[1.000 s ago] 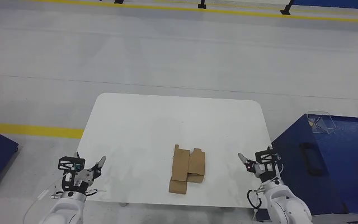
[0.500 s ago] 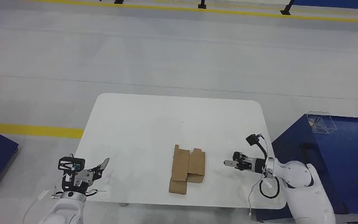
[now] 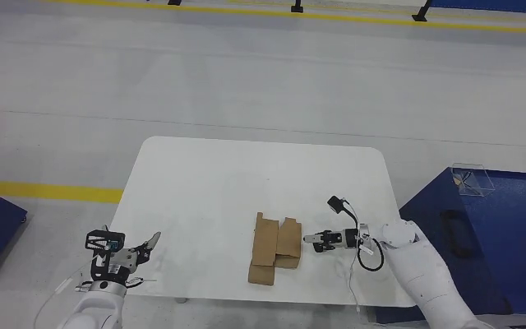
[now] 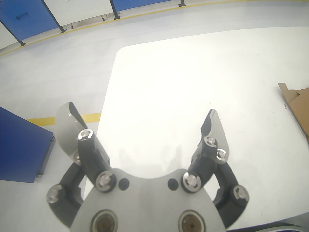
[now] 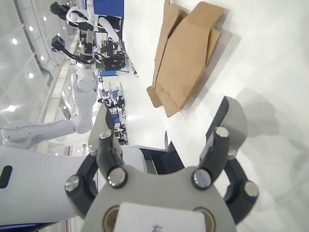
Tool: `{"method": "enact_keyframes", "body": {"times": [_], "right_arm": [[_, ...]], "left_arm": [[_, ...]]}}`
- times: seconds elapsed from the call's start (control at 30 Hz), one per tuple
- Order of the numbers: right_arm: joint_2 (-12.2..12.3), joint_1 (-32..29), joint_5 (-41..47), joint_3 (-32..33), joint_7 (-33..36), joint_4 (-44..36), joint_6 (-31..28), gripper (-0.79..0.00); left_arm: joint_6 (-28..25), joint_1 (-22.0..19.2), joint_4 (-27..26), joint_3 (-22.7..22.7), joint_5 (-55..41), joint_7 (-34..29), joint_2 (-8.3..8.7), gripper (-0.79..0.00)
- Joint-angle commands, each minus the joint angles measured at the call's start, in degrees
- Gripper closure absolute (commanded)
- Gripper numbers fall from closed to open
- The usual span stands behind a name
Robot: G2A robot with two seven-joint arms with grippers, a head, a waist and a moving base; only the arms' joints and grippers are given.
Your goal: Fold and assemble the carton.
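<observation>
A flat, unfolded brown carton [image 3: 274,247] lies on the white table [image 3: 214,189], toward the front and right of the middle. My right gripper [image 3: 310,239] hangs low just right of the carton, turned on its side, open and holding nothing. The right wrist view has the carton [image 5: 186,59] lying flat a short way beyond the spread fingertips [image 5: 228,107]. At the table's front left corner my left gripper [image 3: 131,251] is open and holds nothing. A corner of the carton [image 4: 295,102] shows far off to the side of it in the left wrist view.
A dark blue cabinet [image 3: 472,238] stands close to the table's right edge, with a clear plastic box [image 3: 472,178] on top. Another blue object [image 4: 21,146] sits on the floor beyond the left corner. Grey floor surrounds the table.
My right arm has swung from the table's front right corner inward to the left, ending just beside the carton. The left arm has stayed where it was.
</observation>
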Motion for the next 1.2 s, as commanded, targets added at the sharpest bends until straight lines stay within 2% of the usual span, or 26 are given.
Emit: {"method": "enact_keyframes", "body": {"times": [0.0, 0.23, 0.7, 0.77, 0.83, 0.87, 0.9, 1.17], "right_arm": [[-0.3, 1.32, 0.7, -2.56, -1.0, 2.06, -0.99, -0.397], [-2.3, 6.52, 2.93, -9.89, -2.26, 10.07, -2.26, -0.394], [-7.13, 11.81, 3.85, -20.88, -8.11, 18.62, -8.1, -0.366], [-7.83, 12.25, 4.61, -21.9, -8.55, 19.41, -8.54, -0.339], [-8.34, 12.44, 5.51, -22.81, -9.52, 19.67, -9.52, -0.274], [-8.47, 12.54, 6.32, -22.99, -10.27, 20.17, -10.27, -0.083], [-8.57, 12.55, 7.7, -22.99, -10.63, 20.66, -10.63, 0.0], [-7.11, 14.66, 16.92, -23.02, -7.88, 17.37, -7.89, 0.0]], "left_arm": [[0.0, 0.0, 0.0, 0.0, 0.0, 0.0, 0.0, -0.785], [0.0, 0.0, 0.0, 0.0, 0.0, 0.0, 0.0, -0.785], [0.0, 0.0, 0.0, 0.0, 0.0, 0.0, 0.0, -0.785], [0.0, 0.0, 0.0, 0.0, 0.0, 0.0, 0.0, -0.785], [0.0, 0.0, 0.0, 0.0, 0.0, 0.0, 0.0, -0.785], [0.0, 0.0, 0.0, 0.0, 0.0, 0.0, 0.0, -0.785], [0.0, 0.0, 0.0, 0.0, 0.0, 0.0, 0.0, -0.785], [0.0, 0.0, 0.0, 0.0, 0.0, 0.0, 0.0, -0.785]]}}
